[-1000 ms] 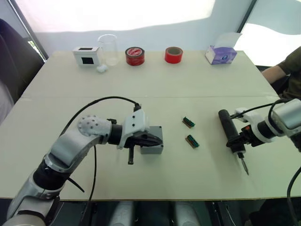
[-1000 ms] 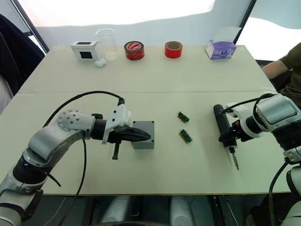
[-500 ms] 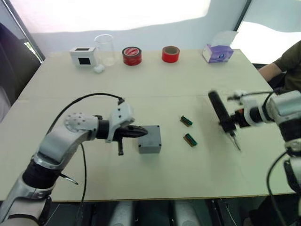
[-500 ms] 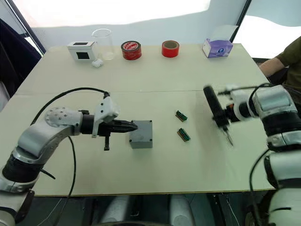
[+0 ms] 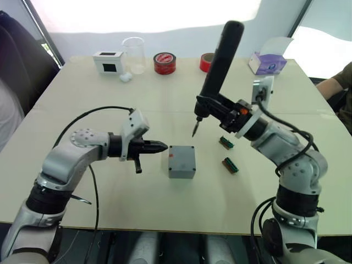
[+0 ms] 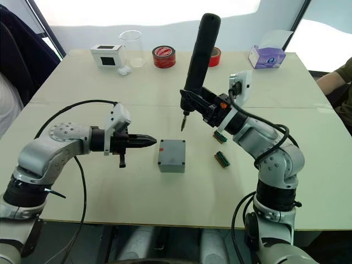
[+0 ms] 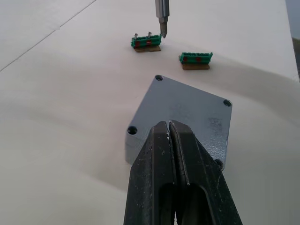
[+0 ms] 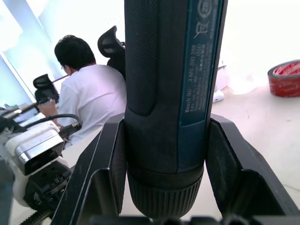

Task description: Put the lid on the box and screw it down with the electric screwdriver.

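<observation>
The grey box (image 5: 181, 175) sits mid-table with a small red mark on its left side. The lid (image 7: 192, 110) lies flat on top of it, holes showing at its corners. My left gripper (image 5: 158, 146) is shut and empty, its tips pointing at the box from just left of it and a little apart. My right gripper (image 5: 210, 106) is shut on the electric screwdriver (image 5: 221, 58), a long black cylinder held nearly upright. The bit (image 5: 194, 131) hangs in the air just behind the box's far edge.
Two green connectors (image 5: 226, 142) (image 5: 230, 164) lie right of the box. Along the far edge stand a white box with a black window (image 5: 109, 62), a glass beaker (image 5: 133, 55), two red tape rolls (image 5: 164, 63), and a purple tissue box (image 5: 268, 62). A person's arm (image 5: 336, 82) is at the right.
My right arm lifted the screwdriver off the table at the right and swung it upright to the middle, bit near the box. My left gripper drew back left off the box.
</observation>
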